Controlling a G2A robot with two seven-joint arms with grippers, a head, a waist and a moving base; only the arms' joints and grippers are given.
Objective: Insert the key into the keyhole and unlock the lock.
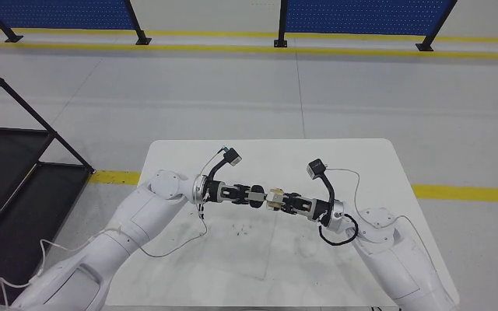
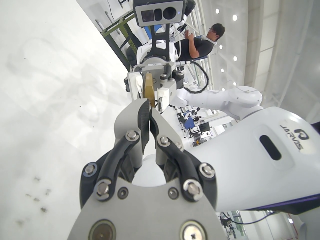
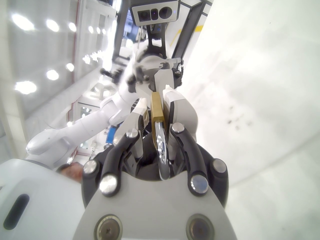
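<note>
Top view: both arms meet above the white table (image 1: 350,163), with the brass padlock (image 1: 274,197) in the air between them. The right gripper (image 3: 156,101) clamps the padlock's body, its silver shackle (image 3: 161,148) pointing toward that wrist. The left gripper (image 2: 150,104) has its fingers pressed together with the tips at the padlock's end; I cannot tell whether they pinch a key.

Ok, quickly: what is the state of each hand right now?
Left hand: closed on the key.
Right hand: closed on the lock.
</note>
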